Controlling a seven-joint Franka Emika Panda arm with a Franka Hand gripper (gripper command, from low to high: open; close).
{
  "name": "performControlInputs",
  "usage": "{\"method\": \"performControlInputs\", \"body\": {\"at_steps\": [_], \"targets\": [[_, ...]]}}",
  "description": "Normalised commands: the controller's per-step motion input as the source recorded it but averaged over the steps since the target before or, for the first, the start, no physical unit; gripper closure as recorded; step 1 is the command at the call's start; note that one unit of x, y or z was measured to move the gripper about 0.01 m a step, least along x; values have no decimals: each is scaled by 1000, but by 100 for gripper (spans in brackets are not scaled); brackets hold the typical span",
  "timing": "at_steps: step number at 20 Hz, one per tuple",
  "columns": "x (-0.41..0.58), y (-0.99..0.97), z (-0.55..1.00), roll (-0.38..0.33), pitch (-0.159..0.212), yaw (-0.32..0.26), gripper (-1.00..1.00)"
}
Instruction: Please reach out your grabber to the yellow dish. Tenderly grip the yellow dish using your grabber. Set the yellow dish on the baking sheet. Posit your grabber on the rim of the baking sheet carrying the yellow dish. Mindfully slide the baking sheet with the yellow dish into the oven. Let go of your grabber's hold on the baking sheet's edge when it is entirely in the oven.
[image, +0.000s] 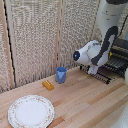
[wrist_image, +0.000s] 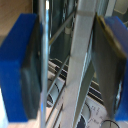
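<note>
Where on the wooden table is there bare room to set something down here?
Bare wood lies between the white plate and the baking sheet, and around the blue cup and orange block. It is crowded at the exterior view's right, where the end effector meets the oven.

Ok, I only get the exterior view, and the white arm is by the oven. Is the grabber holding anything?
Observer: In the wrist view, the baking sheet's metal bars pass right between the grabber's two sides.
Operator: Is it squeezing them?
Observer: One blue finger pad sits on each side of the bars. I cannot tell if it is gripping.
</note>
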Motion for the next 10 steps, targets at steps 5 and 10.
{"method": "performControlInputs", "body": {"at_steps": [5,10], "targets": [[83,-460,749,156,23,0,100],[-92,-870,685,119,69,0,100]]}}
